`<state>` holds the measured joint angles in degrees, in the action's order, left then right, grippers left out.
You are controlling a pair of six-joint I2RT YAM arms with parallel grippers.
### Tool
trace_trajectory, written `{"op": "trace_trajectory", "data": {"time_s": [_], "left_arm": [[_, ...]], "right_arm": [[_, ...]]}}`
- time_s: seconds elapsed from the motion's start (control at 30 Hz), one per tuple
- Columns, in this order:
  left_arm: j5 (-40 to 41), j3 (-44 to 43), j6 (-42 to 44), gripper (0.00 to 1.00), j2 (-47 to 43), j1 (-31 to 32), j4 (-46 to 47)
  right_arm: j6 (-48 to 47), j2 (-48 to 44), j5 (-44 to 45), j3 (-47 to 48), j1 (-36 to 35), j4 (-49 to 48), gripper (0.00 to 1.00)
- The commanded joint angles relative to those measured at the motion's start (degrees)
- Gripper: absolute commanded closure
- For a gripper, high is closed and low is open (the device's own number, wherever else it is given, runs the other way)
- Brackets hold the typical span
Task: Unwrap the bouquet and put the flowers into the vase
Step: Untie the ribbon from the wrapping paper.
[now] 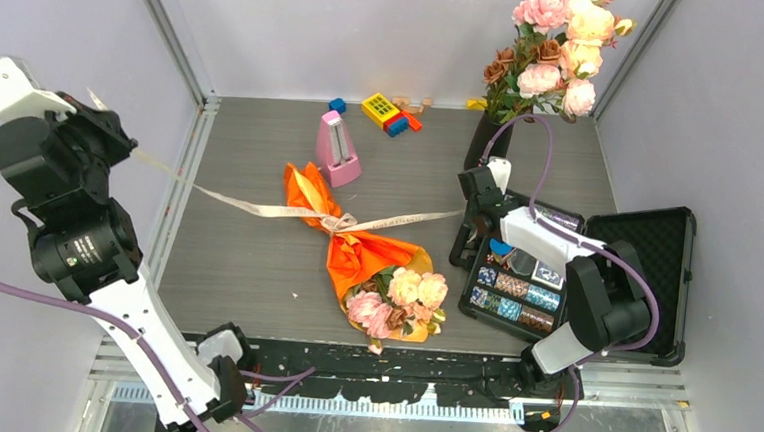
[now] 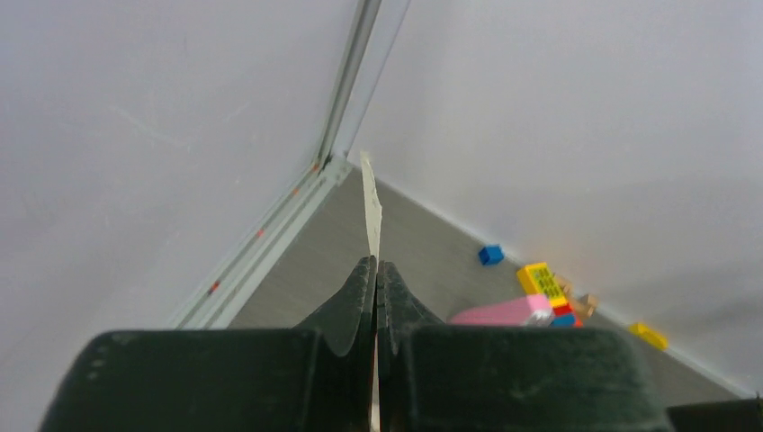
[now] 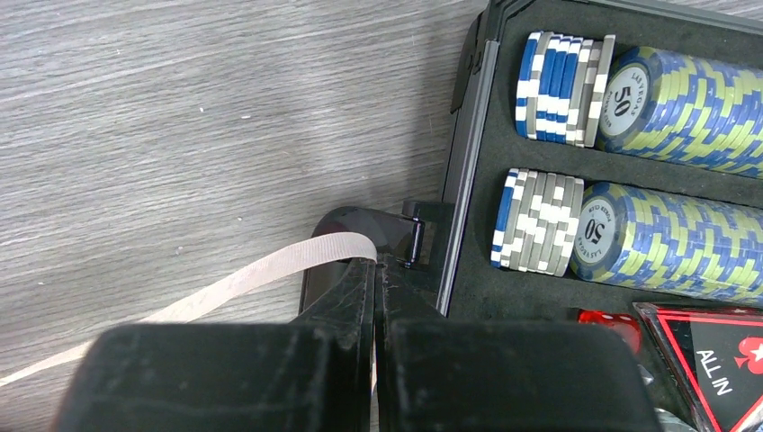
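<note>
At the middle of the table (image 1: 225, 267), the bouquet (image 1: 370, 260) is laid flat, with its flowers (image 1: 398, 297) turned toward the near edge and enclosed in orange paper (image 1: 356, 249). The ribbon (image 1: 248, 206) is looped around the wrapping, and its two ends are drawn out to either side. One end is clamped in the left gripper (image 2: 375, 270), which is raised beside the left wall. The other end is clamped in the right gripper (image 3: 376, 265), which is positioned low against the left edge of the open case (image 3: 463, 135) of poker chips (image 3: 675, 90). Behind the bouquet, a pink metronome (image 1: 337, 151) is located just beside the paper tip. The vase (image 1: 486, 142) is set at the back right, beyond the case, and is occupied by other roses (image 1: 559, 46). Along the back wall, toy blocks (image 1: 389, 111) are scattered.
</note>
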<state>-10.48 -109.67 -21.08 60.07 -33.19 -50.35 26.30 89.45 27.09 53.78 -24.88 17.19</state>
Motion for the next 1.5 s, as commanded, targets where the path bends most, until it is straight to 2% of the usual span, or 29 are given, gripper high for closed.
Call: {"op": "trace_trajectory", "data": {"time_s": [0.0,0.03,0.1,0.13,0.17,0.2,0.23,0.27,0.37,0.5,0.63,0.73,0.87,1.07,1.27,1.47], "left_arm": [[1.0,10.3,0.9,0.99,-2.4,-0.3,0.3],[0.7,13.1,0.9,0.95,-3.1,-0.3,0.3],[-0.5,18.4,0.8,0.82,-4.6,-0.4,0.4],[-1.5,21.0,0.9,0.69,-5.4,-0.4,0.5],[-2.2,23.5,0.9,0.57,-6.1,-0.4,0.5],[-3.1,25.9,0.8,0.47,-6.8,-0.3,0.5],[-4.3,28.2,0.4,0.39,-7.5,-0.3,0.7],[-5.9,30.5,-0.2,0.34,-8.2,-0.2,1.1],[-11.2,36.9,-2.2,0.27,-10.0,0.7,2.8],[-16.3,43.2,-3.8,0.25,-11.6,3.4,3.5],[-20.3,51.2,-6.7,0.25,-13.4,7.6,6.3],[-19.3,56.2,-9.2,0.25,-14.2,13.6,9.2],[-16.2,60.7,-13.8,0.25,-13.5,24.0,14.3],[-15.6,68.8,-23.7,0.24,-10.1,36.1,28.9],[-12.4,72.0,-28.6,0.26,-2.0,43.8,40.6],[-10.2,70.9,-28.1,0.42,4.8,45.4,43.4]], "right_arm": [[0.9,-3.5,-0.3,0.1,0.3,-2.1,1.0],[0.9,-3.8,-1.4,0.3,0.4,-2.1,0.99],[0.7,-4.2,-3.1,0.6,0.4,-1.7,0.92],[0.3,-4.4,-3.8,0.6,0.4,-1.4,0.83],[0.0,-4.8,-5.2,0.7,0.4,-1.4,0.79],[-0.6,-5.1,-6.0,0.7,0.4,-1.4,0.7],[-0.8,-5.7,-7.3,0.8,0.4,-1.2,0.65],[-1.4,-6.0,-8.0,0.7,0.4,-1.1,0.58],[-1.9,-7.8,-10.4,0.5,0.4,-0.7,0.46],[-3.5,-10.8,-16.2,-0.1,0.3,-1.3,0.34],[-4.7,-12.4,-26.5,-0.7,0.2,-2.8,0.32],[-3.7,-12.6,-33.3,-1.8,-0.2,-4.7,0.32],[-2.0,-11.9,-37.5,-4.0,-2.0,-7.3,0.33],[-1.0,-10.2,-37.2,-4.9,-7.6,-8.5,0.37],[0.0,-8.1,-35.2,-4.0,-13.2,-9.5,0.43],[0.8,-7.8,-34.0,-4.4,-15.5,-10.9,0.44]]}}
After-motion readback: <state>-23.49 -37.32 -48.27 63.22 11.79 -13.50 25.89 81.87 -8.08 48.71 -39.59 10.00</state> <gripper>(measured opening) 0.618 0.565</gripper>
